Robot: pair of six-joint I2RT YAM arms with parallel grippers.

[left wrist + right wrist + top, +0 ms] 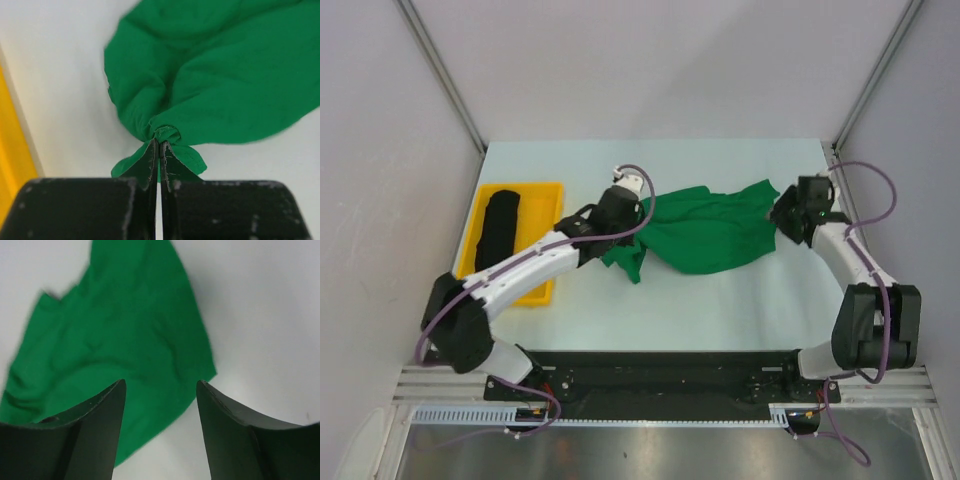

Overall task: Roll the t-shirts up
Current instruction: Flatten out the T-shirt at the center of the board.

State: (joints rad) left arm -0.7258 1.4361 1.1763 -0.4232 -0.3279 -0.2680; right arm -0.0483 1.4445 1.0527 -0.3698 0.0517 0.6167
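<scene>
Left wrist view first, Ana: what has the left end effector (159,146) got?

Ben, its jaws are pinched tight on a small gathered nub at the edge of the green t-shirt (225,75). The cloth balloons out beyond it in soft folds.

And the right end effector (160,384)?

Spread wide, holding nothing, poised above a corner at the shirt's right end. The shirt lies crumpled mid-worktop (720,300) between both arms. The black t-shirt (501,232) sits rolled in the yellow tray (542,215) at the left.

How will the green one handle?

Light and limp, I'd judge. It has no stiffness, so it sags and bunches wherever it isn't supported. Best taken by a hem or corner on each side, pinching both layers, then drawn taut and flat before rolling.
</scene>
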